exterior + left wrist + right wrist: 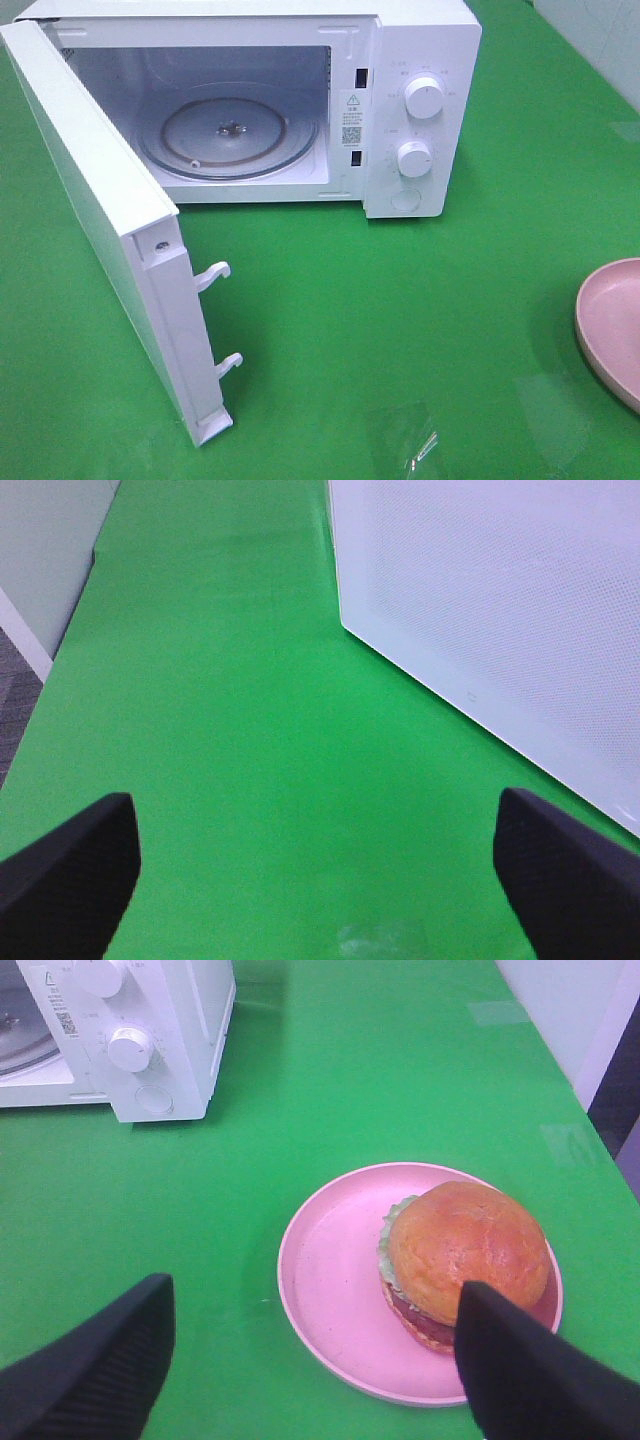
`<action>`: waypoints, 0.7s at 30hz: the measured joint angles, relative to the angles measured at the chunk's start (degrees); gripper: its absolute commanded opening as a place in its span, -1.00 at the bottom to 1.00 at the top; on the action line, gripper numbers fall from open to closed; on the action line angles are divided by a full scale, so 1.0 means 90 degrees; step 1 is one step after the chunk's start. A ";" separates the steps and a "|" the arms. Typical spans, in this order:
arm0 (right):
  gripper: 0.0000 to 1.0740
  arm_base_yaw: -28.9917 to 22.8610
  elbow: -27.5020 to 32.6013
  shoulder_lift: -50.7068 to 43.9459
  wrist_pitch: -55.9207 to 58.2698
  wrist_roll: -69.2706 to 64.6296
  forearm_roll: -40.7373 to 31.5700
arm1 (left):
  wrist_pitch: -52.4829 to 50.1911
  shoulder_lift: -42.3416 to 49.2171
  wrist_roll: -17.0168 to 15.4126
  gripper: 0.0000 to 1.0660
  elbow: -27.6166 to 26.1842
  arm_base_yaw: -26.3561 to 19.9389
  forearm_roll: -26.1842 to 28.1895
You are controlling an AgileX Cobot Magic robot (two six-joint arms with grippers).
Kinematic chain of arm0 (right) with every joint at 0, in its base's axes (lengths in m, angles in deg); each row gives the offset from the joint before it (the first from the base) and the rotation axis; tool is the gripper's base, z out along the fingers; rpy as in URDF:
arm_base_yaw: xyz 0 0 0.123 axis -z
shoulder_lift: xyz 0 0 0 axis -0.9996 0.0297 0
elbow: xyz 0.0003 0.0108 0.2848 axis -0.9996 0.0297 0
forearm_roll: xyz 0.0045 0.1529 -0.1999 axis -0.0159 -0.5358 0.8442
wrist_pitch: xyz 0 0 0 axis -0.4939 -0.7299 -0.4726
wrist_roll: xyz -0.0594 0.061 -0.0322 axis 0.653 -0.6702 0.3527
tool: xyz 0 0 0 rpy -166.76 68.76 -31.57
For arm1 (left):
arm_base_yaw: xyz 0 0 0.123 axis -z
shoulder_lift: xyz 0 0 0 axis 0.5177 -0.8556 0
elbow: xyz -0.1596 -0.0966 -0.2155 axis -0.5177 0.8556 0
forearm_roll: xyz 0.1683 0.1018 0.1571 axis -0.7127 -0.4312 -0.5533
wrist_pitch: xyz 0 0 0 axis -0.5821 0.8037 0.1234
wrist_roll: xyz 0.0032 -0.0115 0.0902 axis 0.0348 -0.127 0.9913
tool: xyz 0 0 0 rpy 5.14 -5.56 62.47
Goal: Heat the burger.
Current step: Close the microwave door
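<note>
**Clearances around microwave and plate**

Microwave (pixel 400 110) door (pixel 110 250) swung fully open, projecting forward over the left of the green surface (pixel 400 330); it walls off that side. Cavity mouth unobstructed, glass turntable (pixel 230 135) bare. Surface between microwave front and pink plate (pixel 330 1280) open. Right claw (pixel 310 1370) spread above the plate; the burger (pixel 465 1260) sits toward one side, just beside one finger.

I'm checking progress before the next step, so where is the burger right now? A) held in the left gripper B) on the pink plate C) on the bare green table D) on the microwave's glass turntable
B: in the right wrist view the burger sits on the pink plate, while the microwave turntable is bare.
</note>
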 measured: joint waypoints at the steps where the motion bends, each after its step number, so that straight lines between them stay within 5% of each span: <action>1: 0.41 0.0000 0.0000 0.0000 0.0000 0.0000 0.0000 | 0.0000 0.0000 0.0000 0.66 0.0000 0.0000 0.0000; 21: 0.41 0.0000 0.0000 0.0000 0.0000 0.0000 0.0000 | 0.0000 0.0000 0.0000 0.66 0.0000 0.0000 0.0000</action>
